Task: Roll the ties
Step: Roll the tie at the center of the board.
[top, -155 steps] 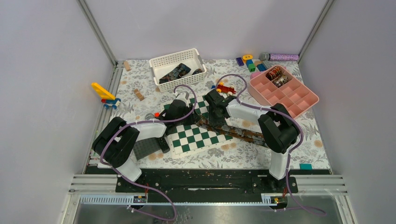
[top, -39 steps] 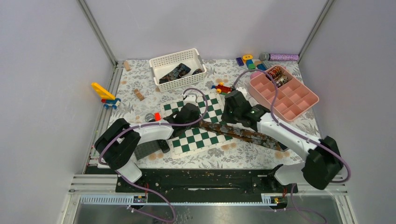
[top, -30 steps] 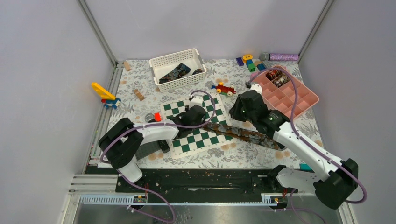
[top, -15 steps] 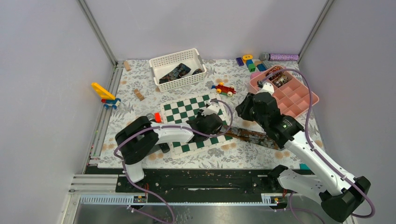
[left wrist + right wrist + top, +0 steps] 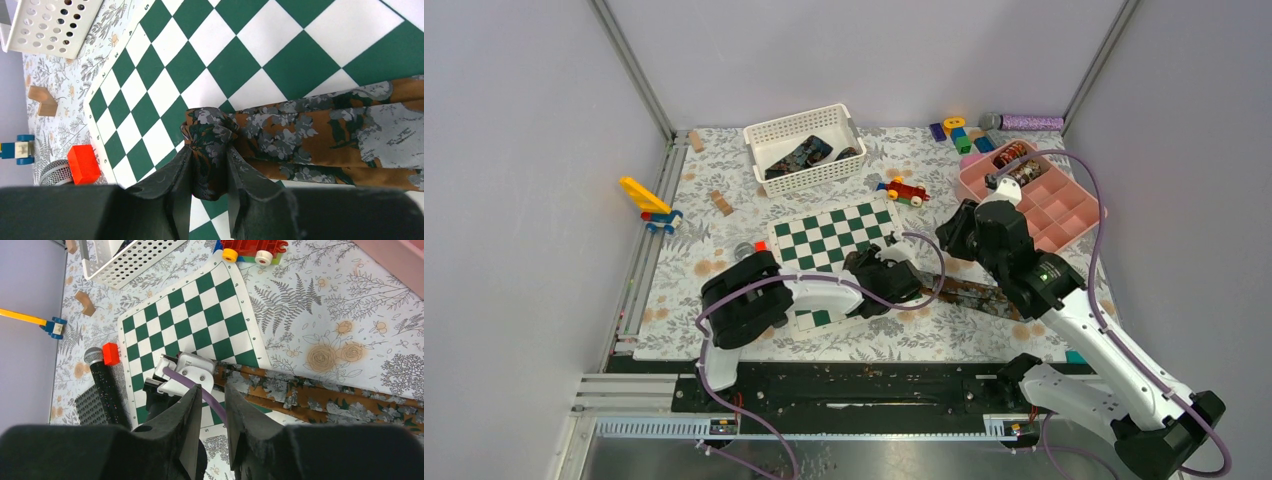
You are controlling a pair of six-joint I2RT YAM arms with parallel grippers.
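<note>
As left end effector [image 5: 209, 161] pinches bunched rust-brown, grey-flowered tie [image 5: 310, 131], right end effector [image 5: 212, 391] parted

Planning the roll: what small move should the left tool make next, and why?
Probably rotate the left tool to roll the pinched end along the flat length: it clamps the tie by its bunched end on the chessboard, the rest unrolled.

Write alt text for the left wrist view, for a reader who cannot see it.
The left gripper pinches the folded end of a brown floral tie, which trails right across a green-and-white chessboard. A red block and the corner of a white basket sit off the board at the frame's left.
</note>
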